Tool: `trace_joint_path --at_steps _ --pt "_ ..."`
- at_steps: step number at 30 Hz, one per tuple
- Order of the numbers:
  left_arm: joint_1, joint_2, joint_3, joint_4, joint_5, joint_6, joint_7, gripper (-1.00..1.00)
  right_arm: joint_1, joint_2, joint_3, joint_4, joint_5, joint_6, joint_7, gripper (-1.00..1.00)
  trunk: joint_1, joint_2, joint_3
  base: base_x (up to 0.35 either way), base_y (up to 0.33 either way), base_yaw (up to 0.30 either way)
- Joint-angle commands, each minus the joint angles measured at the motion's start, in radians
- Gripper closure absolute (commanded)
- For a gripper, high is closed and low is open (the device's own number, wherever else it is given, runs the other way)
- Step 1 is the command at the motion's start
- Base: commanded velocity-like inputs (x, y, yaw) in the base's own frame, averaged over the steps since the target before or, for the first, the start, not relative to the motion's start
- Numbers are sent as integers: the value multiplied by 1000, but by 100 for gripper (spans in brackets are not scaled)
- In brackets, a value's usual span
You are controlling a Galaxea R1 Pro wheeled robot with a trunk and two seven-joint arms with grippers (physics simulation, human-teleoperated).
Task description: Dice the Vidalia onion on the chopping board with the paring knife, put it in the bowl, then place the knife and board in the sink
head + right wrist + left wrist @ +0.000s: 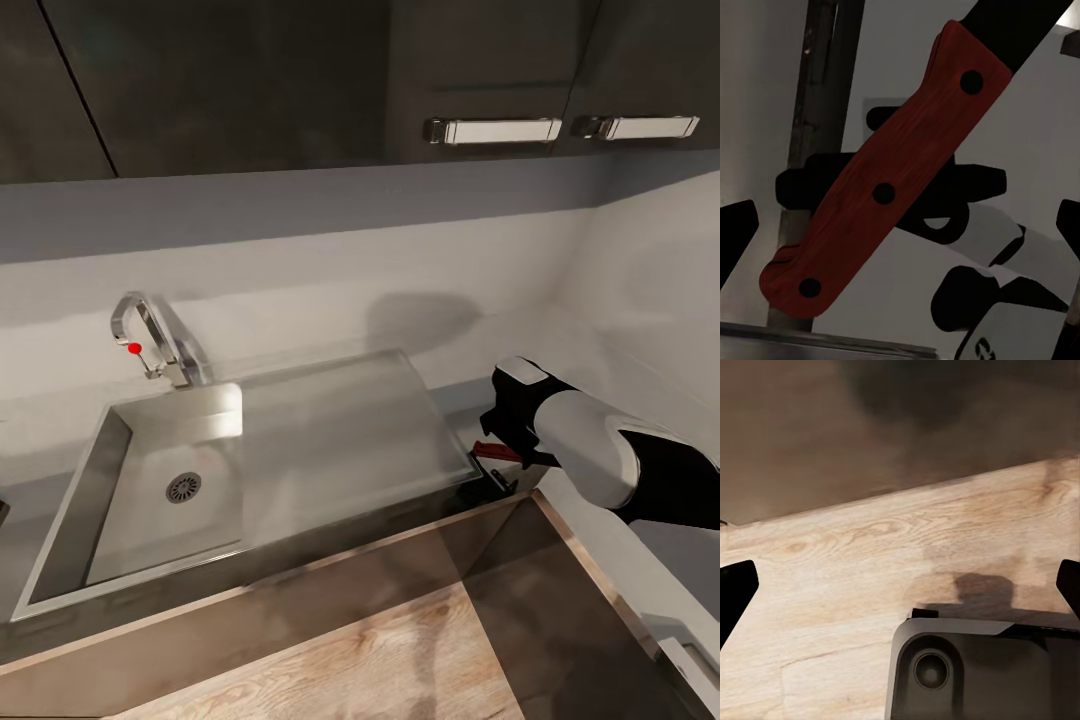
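The right arm (610, 465) reaches in from the right, its gripper (497, 462) low over the countertop (455, 405) just beside the sink (330, 440) drainboard. The knife (881, 176) lies between its wide-spread fingers; whether they grip it, I cannot tell. The left gripper (900, 592) hangs open over the floor (870, 562).

We are seeing the paring knife (881, 180) only in part: its dark blade is running off the right wrist picture's edge. In the head view, the right hand (497, 462) is sitting mostly behind its own arm, so we cannot tell how its fingers stand. The sink's (60, 520) near corner is sitting just inside the picture's edge.
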Motion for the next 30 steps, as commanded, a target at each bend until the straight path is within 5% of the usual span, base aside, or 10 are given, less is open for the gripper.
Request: trace_joint_path --at_steps 1,30 --pt "-1 1 -9 -1 2 -2 9 -100 -1 0 -8 -1 8 10 -4 -100 1 -2 -2 0 0 0" --pt "-1 -10 -8 20 2 -2 9 -100 -1 -6 -9 -1 9 10 -4 -100 1 -2 -2 0 0 0"
